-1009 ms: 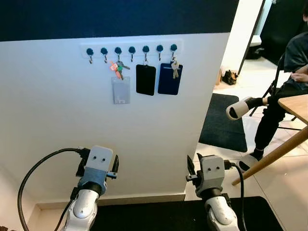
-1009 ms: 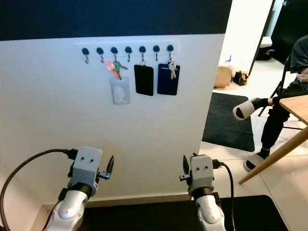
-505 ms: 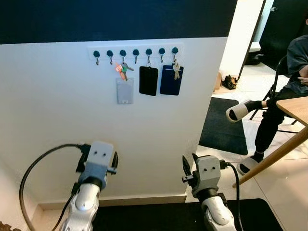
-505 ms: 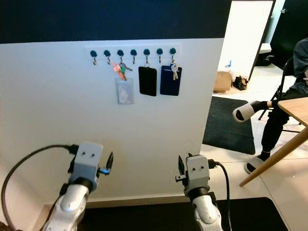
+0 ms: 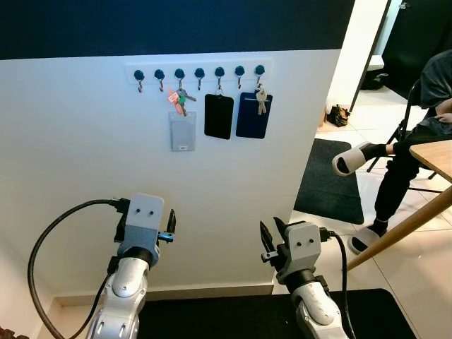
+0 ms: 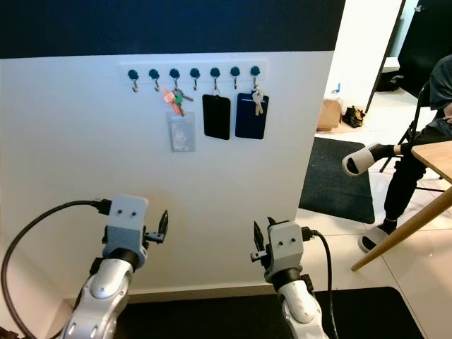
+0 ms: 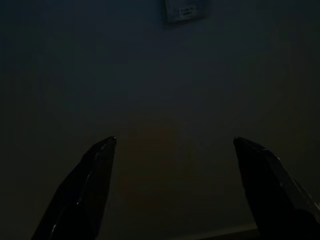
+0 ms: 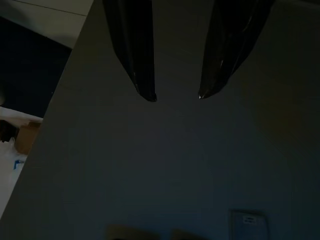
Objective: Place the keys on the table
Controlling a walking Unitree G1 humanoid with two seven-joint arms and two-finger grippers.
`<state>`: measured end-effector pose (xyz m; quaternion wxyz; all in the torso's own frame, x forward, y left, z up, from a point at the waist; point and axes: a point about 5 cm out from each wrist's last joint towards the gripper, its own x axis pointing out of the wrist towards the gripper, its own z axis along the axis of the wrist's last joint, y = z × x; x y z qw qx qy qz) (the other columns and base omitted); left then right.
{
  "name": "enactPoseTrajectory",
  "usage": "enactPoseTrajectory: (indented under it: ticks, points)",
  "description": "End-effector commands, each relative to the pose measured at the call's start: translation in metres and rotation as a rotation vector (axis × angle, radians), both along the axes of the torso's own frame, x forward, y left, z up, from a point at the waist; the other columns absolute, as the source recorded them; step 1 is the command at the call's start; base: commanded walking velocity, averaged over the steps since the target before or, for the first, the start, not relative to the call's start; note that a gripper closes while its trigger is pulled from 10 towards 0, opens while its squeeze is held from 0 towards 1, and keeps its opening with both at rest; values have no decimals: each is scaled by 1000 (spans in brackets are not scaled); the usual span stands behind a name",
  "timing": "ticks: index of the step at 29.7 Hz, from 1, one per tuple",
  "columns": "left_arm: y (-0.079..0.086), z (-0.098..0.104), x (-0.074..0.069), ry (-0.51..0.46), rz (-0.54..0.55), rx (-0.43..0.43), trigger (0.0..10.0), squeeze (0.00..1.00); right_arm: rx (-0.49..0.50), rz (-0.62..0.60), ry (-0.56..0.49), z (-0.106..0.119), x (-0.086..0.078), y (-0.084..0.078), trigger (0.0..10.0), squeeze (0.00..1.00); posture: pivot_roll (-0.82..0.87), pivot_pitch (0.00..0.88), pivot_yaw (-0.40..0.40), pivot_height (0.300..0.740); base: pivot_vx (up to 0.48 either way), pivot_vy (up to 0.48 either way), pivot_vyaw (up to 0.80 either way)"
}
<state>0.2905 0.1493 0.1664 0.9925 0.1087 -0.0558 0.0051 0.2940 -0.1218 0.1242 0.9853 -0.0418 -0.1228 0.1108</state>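
While both arms wait low by the wall, the keys (image 5: 181,99) hang on the hook rail (image 5: 199,72), well above the left tool (image 5: 170,224) and right tool (image 5: 269,237). Wrist views show each tool released, empty. The table (image 5: 436,157) stands off right. No writing legible.

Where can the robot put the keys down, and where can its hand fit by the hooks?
The wooden table corner at right is bare, beside a seated person. On the hook rack, the hooks left of the orange-tagged keys hang empty. It is crowded from there rightward: grey card, black card, blue card.
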Motion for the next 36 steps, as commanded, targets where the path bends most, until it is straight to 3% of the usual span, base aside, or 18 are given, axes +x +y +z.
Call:
enactPoseTrajectory:
  ticks: [1, 13, 36]
  points:
    - [0, -4, -3, 13, 6, 15, 10000, 0, 0, 7, 8, 0, 0, 2, 10000, 0, 168, 148, 26, 740, 0, 0, 0]
    - [-1, -4, -4, 2, -1, 18, 10000, 0, -12, 7, 20, -2, 0, 0, 10000, 0, 167, 144, 22, 740, 0, 0, 0]
    - [0, 0, -5, -21, 11, 20, 10000, 0, -42, 25, 21, -5, 0, 2, 10000, 0, 170, 133, 16, 740, 422, 0, 0]
